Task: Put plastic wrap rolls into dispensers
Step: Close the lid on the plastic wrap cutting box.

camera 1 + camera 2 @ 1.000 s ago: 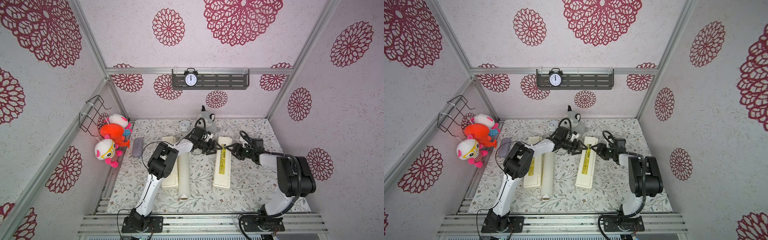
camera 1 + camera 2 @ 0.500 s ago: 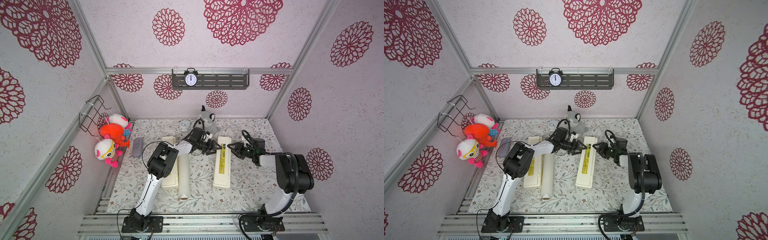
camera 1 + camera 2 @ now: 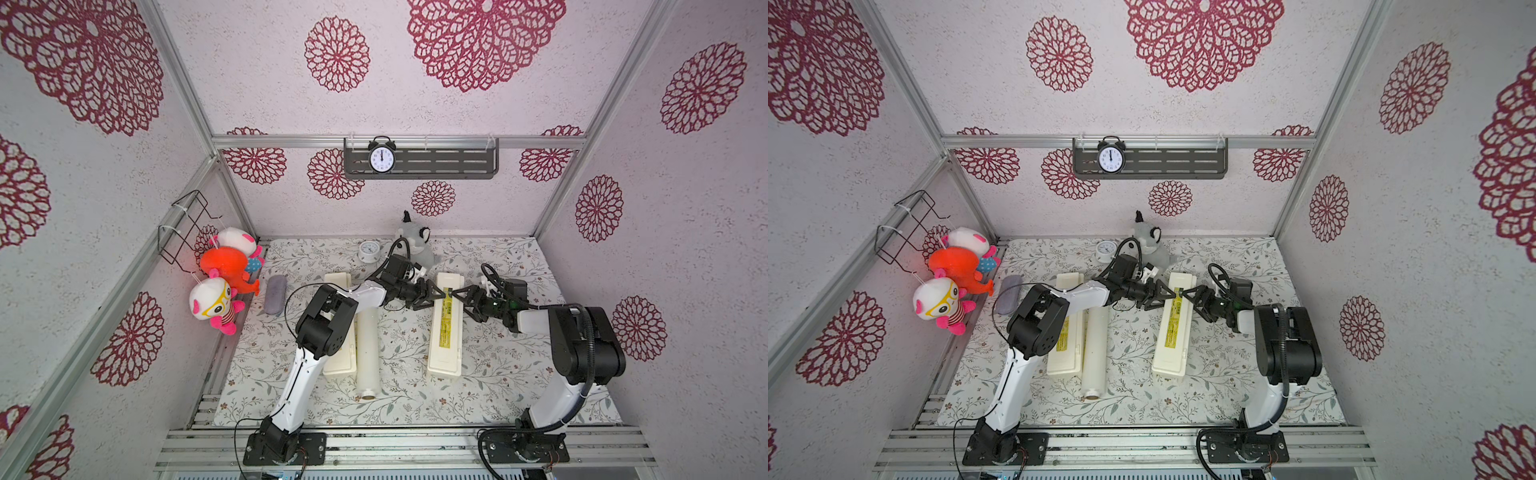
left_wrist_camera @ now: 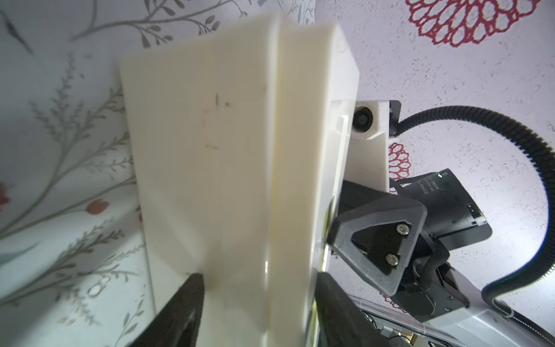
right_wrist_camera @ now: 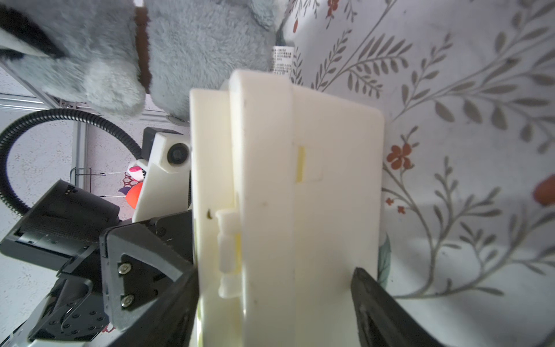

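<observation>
Cream-white hinged plastic dispenser [image 3: 445,345], closed on the floral tabletop [image 3: 498,374], looks light, stiff and slick, best held across its narrow body: left gripper [image 3: 429,300] clamps its far end, right gripper [image 3: 466,305] straddles it wide, grip unclear.

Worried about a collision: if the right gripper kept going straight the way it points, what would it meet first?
The dispenser: its side wall sits between the right gripper's jaws, though the remaining gap is unclear. Just beyond, the left gripper faces it from the opposite side.

Floral table [image 3: 498,365]: roll [image 3: 368,349], dispensers [image 3: 446,332] [image 3: 341,366], pouch [image 3: 275,294], clock [image 3: 369,251] (small), plush [image 3: 417,245]
</observation>
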`<state>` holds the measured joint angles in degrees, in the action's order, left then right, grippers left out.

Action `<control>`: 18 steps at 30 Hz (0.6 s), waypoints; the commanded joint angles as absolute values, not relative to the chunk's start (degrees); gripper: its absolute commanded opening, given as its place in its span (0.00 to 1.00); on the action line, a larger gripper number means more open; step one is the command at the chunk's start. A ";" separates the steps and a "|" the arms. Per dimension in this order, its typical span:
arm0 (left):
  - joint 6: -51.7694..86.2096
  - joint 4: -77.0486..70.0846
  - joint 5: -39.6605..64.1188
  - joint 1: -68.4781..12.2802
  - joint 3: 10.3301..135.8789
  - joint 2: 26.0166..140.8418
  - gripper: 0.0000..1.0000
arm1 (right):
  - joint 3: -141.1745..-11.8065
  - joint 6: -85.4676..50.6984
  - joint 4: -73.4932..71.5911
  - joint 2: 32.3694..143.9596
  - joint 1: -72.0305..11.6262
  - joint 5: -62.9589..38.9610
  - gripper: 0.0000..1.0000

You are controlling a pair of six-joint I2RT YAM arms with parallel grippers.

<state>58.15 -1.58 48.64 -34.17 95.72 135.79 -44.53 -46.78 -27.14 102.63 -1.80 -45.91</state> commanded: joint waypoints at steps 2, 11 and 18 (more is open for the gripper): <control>58.09 1.41 47.28 -38.75 95.91 138.69 0.62 | -47.75 -46.48 -29.08 102.77 -4.43 -51.59 0.74; 57.62 2.46 45.89 -36.02 97.36 137.49 0.65 | -53.70 -41.05 -21.09 104.11 -3.60 -49.75 0.77; 58.81 2.55 44.46 -33.63 106.25 142.26 0.65 | -57.30 -40.93 -19.82 107.38 -3.59 -49.92 0.76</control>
